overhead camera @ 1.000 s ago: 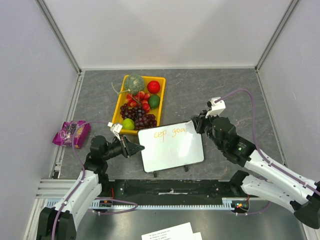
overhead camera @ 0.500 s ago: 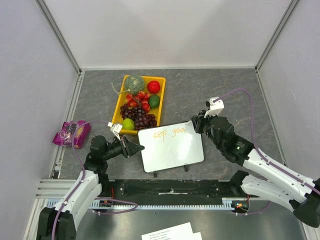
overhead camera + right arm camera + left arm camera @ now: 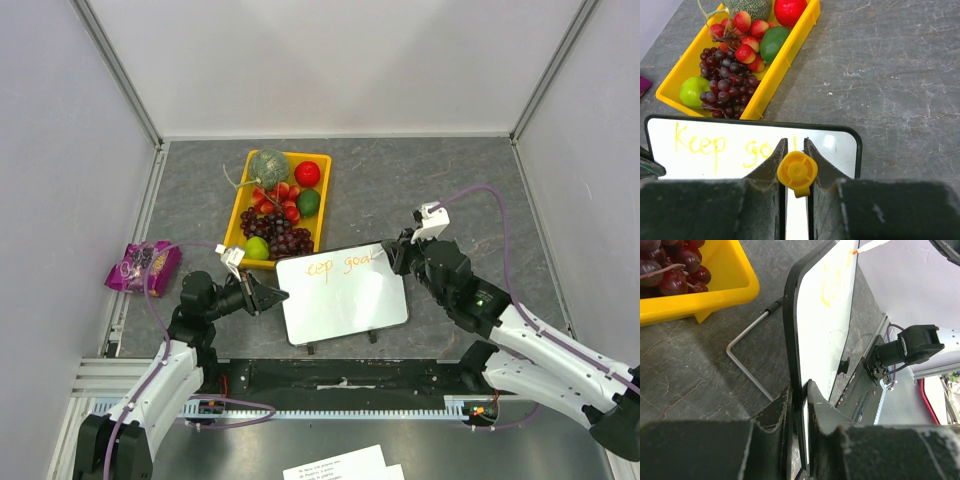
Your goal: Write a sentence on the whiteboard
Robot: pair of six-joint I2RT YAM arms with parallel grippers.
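Observation:
The whiteboard (image 3: pixel 345 300) stands tilted on the grey table, its two black feet toward the arms. My left gripper (image 3: pixel 274 296) is shut on the board's left edge; in the left wrist view the thin dark frame (image 3: pixel 791 325) runs between the jaws of that gripper (image 3: pixel 800 392). My right gripper (image 3: pixel 396 250) is shut on a yellow marker (image 3: pixel 797 172), whose tip (image 3: pixel 856 250) touches the board's upper right. The sentence (image 3: pixel 340 265), in orange, reads "Keep goal" on one line; in the right wrist view the sentence (image 3: pixel 715 145) is partly hidden behind the fingers.
A yellow tray (image 3: pixel 323 215) of fruit sits just behind the board, and the right wrist view shows that tray (image 3: pixel 786 60) too. A purple packet (image 3: pixel 143 265) lies at the left wall. The board's wire stand (image 3: pixel 747 335) rests on the table. Paper sheets (image 3: pixel 340 465) lie at the near edge.
My right gripper has shifted slightly down with the marker, and the second word has grown from "goa" to "goal". The left gripper and board have not moved.

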